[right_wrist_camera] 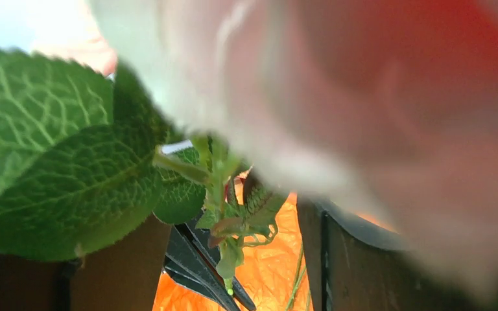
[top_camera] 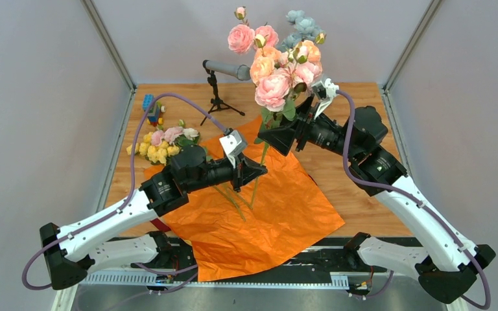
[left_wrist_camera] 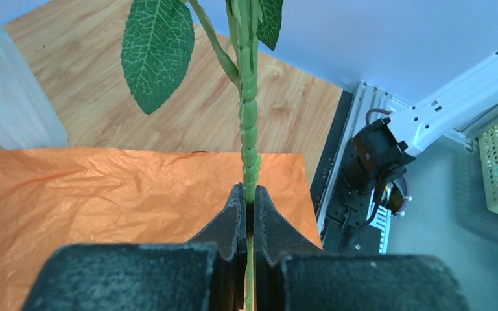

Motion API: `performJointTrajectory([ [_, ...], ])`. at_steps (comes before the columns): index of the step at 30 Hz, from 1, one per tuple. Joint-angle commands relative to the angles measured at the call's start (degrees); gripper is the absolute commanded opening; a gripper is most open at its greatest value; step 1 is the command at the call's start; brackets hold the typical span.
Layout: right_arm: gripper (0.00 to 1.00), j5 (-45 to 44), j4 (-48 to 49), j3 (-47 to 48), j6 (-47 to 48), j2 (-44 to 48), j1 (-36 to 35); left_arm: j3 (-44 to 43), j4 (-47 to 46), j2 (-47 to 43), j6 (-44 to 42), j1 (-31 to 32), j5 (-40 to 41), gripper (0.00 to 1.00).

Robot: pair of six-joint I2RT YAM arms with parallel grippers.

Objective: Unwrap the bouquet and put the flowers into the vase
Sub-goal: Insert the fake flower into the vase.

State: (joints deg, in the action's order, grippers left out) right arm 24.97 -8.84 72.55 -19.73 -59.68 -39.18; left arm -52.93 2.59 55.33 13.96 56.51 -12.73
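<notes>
The bouquet's orange paper (top_camera: 279, 214) lies spread flat on the table, unwrapped. A bunch of the flowers (top_camera: 277, 65), pink, peach and pale blue, stands upright above it. My left gripper (top_camera: 258, 170) is shut on a green stem (left_wrist_camera: 250, 123) low down, above the paper (left_wrist_camera: 104, 201). Higher up, my right gripper (top_camera: 275, 138) is open, its fingers (right_wrist_camera: 356, 259) on either side of the stems and leaves (right_wrist_camera: 71, 175) just below the blooms. The vase (left_wrist_camera: 6, 97) shows only in the left wrist view, a translucent white cylinder standing beyond the paper's edge.
A second small bunch of yellow and pink flowers (top_camera: 162, 144) lies at the table's left. Behind it stand a toy of coloured bricks (top_camera: 152, 110) and a black microphone stand (top_camera: 217, 94) with a grey mic. A dark red ribbon (top_camera: 159, 225) lies by the left arm.
</notes>
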Motion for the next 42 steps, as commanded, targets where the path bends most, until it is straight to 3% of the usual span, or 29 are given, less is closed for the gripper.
performJointTrajectory([
  [1,0.65,0.57,5.39,-0.51,-3.37,0.98,0.25,-0.85,1.01,-0.75,-2.44,0.18,-1.12,0.0],
  [5,0.59,-0.54,8.22,-1.7,-4.8,1.06,0.24,-1.6,2.95,-0.22,-3.6,0.18,-1.2,0.0],
  [10,0.25,-1.81,7.86,-1.99,-4.85,0.37,0.25,-2.43,4.29,0.3,-4.2,0.18,-1.02,0.0],
  [12,0.03,-3.49,7.32,-2.39,-4.17,0.71,0.24,-2.29,4.45,0.46,-4.28,0.18,-0.97,0.0],
  [13,0.0,-4.4,6.89,-2.52,-3.51,1.15,0.24,-2.27,4.75,0.62,-4.29,0.16,-0.75,0.0],
  [14,0.0,-5.55,6.51,-2.73,-2.46,1.77,0.24,-2.34,5.31,0.88,-4.28,0.08,-0.25,0.08],
  [15,0.0,-6.66,6.03,-2.91,-1.0,2.61,0.24,-2.47,6.18,1.16,-4.35,0.04,0.54,0.22],
  [17,0.0,-10.05,4.45,-3.31,2.52,4.64,0.25,-2.7,7.78,1.54,-4.31,-0.38,2.13,0.61],
  [18,0.0,-12.58,3.39,-3.48,4.41,5.71,0.24,-2.74,8.4,1.59,-4.13,-0.99,2.48,0.76],
  [21,0.0,-22.62,-0.51,-3.97,9.87,9.01,0.25,-3.0,10.21,1.47,-3.57,-4.77,1.45,0.99],
  [28,0.0,-47.11,2.71,-8.01,17.99,10.51,1.41,-6.53,18.6,1.12,-6.82,-18.99,-0.09,1.0],
  [37,0.0,-41.57,23.51,-12.29,9.72,4.74,20.38,-7.11,23.18,-2.68,-13.62,-36.75,8.5,1.0],
  [42,0.0,-40.6,28.22,-9.02,4.93,-0.68,26.21,-3.5,21.89,-3.63,-16.89,-37.88,22.42,1.0],
])
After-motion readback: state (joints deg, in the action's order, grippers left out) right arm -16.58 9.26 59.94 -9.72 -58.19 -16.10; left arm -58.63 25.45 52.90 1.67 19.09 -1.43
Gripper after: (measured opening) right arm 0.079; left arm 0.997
